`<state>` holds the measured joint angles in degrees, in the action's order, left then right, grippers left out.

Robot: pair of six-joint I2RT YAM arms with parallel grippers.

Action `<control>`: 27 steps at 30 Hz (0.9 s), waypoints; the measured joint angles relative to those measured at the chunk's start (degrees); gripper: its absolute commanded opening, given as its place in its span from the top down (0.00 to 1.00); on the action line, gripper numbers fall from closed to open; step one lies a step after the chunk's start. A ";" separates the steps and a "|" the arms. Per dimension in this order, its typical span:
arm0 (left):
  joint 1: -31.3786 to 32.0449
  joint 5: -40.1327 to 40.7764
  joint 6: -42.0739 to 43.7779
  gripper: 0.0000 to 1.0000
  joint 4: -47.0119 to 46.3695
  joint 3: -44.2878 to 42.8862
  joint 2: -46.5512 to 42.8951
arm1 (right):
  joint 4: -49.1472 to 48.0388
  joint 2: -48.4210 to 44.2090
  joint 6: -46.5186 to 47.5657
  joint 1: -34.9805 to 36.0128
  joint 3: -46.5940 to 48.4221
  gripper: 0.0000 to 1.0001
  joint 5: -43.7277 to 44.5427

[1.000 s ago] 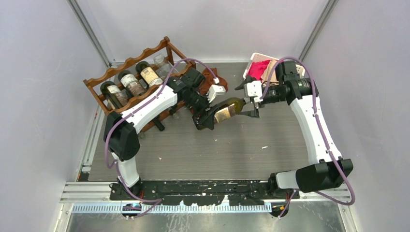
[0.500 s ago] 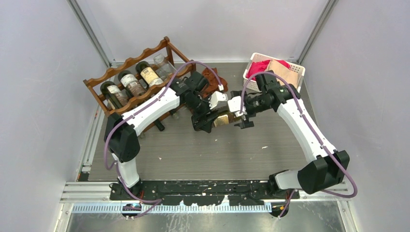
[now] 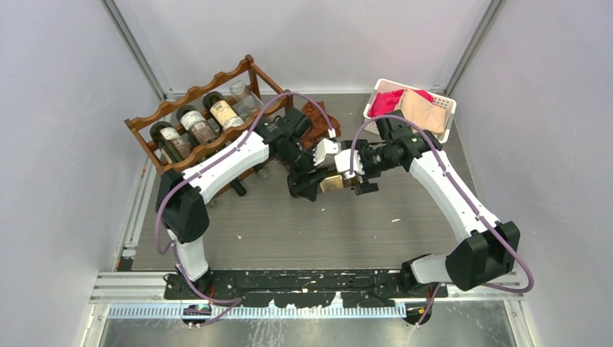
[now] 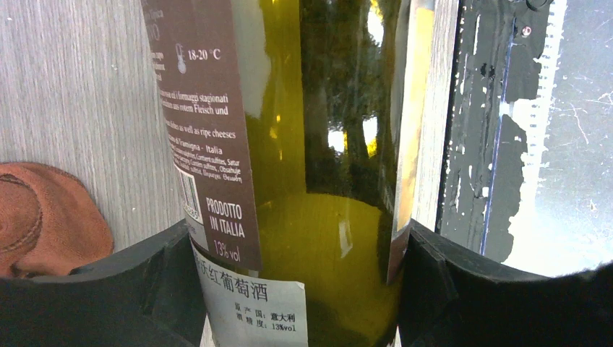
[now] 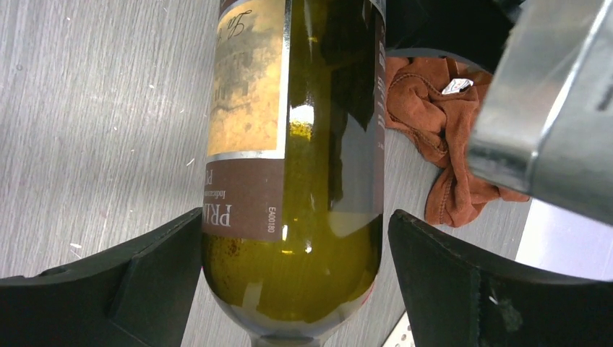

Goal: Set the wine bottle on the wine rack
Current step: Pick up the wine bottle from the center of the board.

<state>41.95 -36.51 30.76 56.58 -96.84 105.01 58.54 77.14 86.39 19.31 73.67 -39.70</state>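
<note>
The wine bottle (image 3: 332, 182), green glass with gold and brown labels, hangs level above the table's middle. My left gripper (image 3: 307, 181) is shut on its lower body, and in the left wrist view both fingers press the glass (image 4: 318, 246). My right gripper (image 3: 359, 176) stands open around the bottle's shoulder (image 5: 296, 238). There one finger lies close to the label, while the other finger (image 5: 463, 282) stands apart from the glass. The wine rack (image 3: 209, 116), dark reddish-brown wood with wavy rails, stands at the back left with several bottles (image 3: 196, 124) lying in it.
A white basket (image 3: 449, 116) with red and tan cloths sits at the back right. A crumpled brown cloth (image 3: 314, 119) lies on the table behind the bottle, also seen as the brown cloth (image 5: 434, 108) in the right wrist view. White walls enclose the table.
My right arm has moved down, bringing its open gripper down around the bottle's shoulder. The left gripper and the bottle have shifted only slightly.
</note>
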 measured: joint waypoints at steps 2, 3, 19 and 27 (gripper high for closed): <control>0.00 -0.31 0.04 1.00 -0.04 0.00 -0.13 | -0.39 0.00 -0.22 0.37 -0.13 0.09 0.35; 0.00 -0.50 0.07 1.00 -0.11 0.00 -0.17 | -0.72 0.00 -0.48 0.63 -0.13 0.12 0.57; -0.09 1.01 -1.88 0.03 -12.02 12.09 -9.31 | -3.69 -2.82 -6.32 1.95 -2.16 0.99 1.57; -0.07 0.83 -1.55 0.00 -20.15 17.11 -18.25 | -5.79 -6.78 -11.85 -0.42 -5.97 0.99 1.31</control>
<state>41.89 -35.68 29.21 36.42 -79.72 86.76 52.75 70.37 74.54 18.90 67.70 -38.39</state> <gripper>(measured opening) 0.996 0.824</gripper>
